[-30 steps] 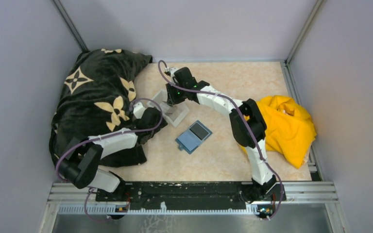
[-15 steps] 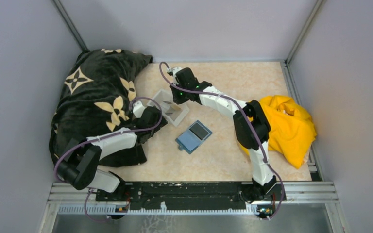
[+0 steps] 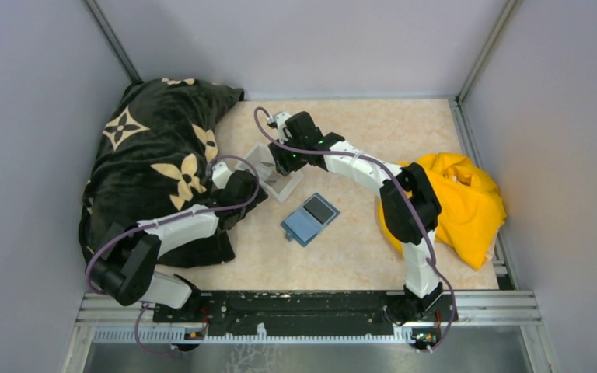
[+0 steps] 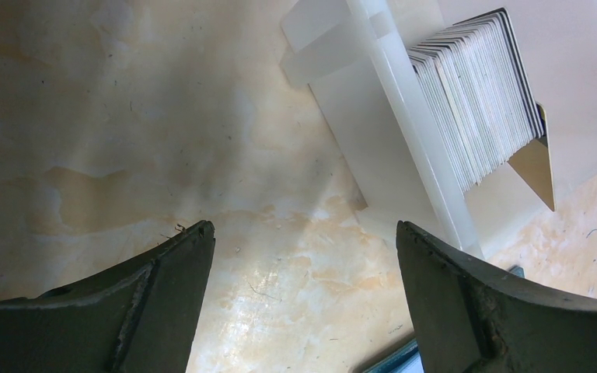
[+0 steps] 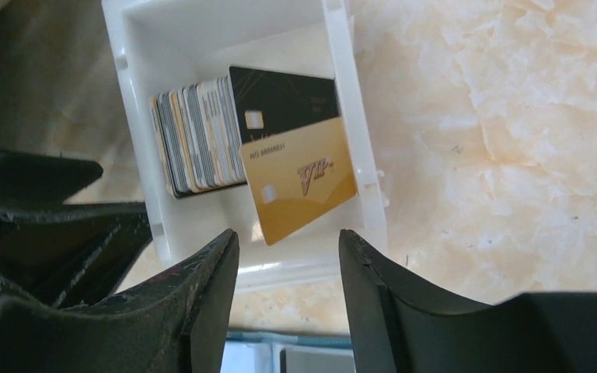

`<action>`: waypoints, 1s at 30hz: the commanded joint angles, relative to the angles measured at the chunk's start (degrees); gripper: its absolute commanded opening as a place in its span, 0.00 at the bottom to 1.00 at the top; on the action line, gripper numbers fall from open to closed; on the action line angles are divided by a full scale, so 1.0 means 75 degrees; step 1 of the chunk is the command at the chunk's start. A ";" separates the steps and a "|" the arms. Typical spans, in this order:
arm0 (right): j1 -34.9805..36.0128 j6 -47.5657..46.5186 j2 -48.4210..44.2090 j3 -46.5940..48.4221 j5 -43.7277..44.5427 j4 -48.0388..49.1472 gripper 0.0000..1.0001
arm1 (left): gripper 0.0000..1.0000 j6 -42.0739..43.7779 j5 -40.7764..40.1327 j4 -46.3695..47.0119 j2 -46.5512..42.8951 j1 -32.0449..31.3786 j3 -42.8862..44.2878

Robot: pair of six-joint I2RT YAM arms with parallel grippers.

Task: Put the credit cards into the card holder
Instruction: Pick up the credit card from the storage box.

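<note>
Right end effector (image 5: pixel 288 237) hovers, parted, above gold card (image 5: pixel 301 189) in tray (image 5: pixel 355 116).

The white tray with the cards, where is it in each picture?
Top view: the white tray lies near the middle of the table.
Left wrist: tray at upper right, cards inside.
Right wrist: tray at upper left, cards inside.
Shared landmark: the blue wallet beside the tray, a sliver at each wrist picture's bottom edge.
</note>
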 commanded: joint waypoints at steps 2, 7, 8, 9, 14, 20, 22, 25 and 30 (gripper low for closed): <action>0.0160 -0.0714 -0.0828 -0.0347 -0.0361 0.0300 0.50 | 0.93 0.0082 0.0029 -0.0063 -0.0150 0.0040 0.0090; 0.0311 -0.0983 -0.0810 -0.0525 -0.0462 0.0457 0.49 | 0.93 0.0042 0.0063 -0.0023 -0.0143 0.0040 0.0049; 0.0360 -0.1008 -0.0778 -0.0560 -0.0463 0.0510 0.49 | 0.93 0.0031 0.0069 -0.0009 -0.0143 0.0037 0.0051; 0.0394 -0.1021 -0.0763 -0.0567 -0.0457 0.0556 0.49 | 0.93 0.0040 0.0070 -0.0013 -0.0143 0.0033 0.0051; 0.0503 -0.1108 -0.0579 -0.0567 -0.0093 0.0745 0.48 | 0.93 0.0056 0.0046 0.0009 -0.0154 0.0040 0.0027; 0.0496 -0.1207 -0.0339 -0.0573 0.0215 0.1018 0.47 | 0.93 0.0069 0.0035 0.0095 -0.0212 0.0049 -0.0056; 0.0497 -0.1246 -0.0206 -0.0506 0.0281 0.1011 0.47 | 0.93 0.0070 0.0055 0.0135 -0.0225 0.0051 -0.0086; 0.0499 -0.1296 0.0015 -0.0390 0.0325 0.1007 0.46 | 0.93 0.0059 0.0099 0.0170 -0.0214 0.0051 -0.0107; 0.0510 -0.1308 0.0205 -0.0350 0.0285 0.1063 0.45 | 0.93 0.0049 0.0125 0.0238 -0.0190 0.0063 -0.0137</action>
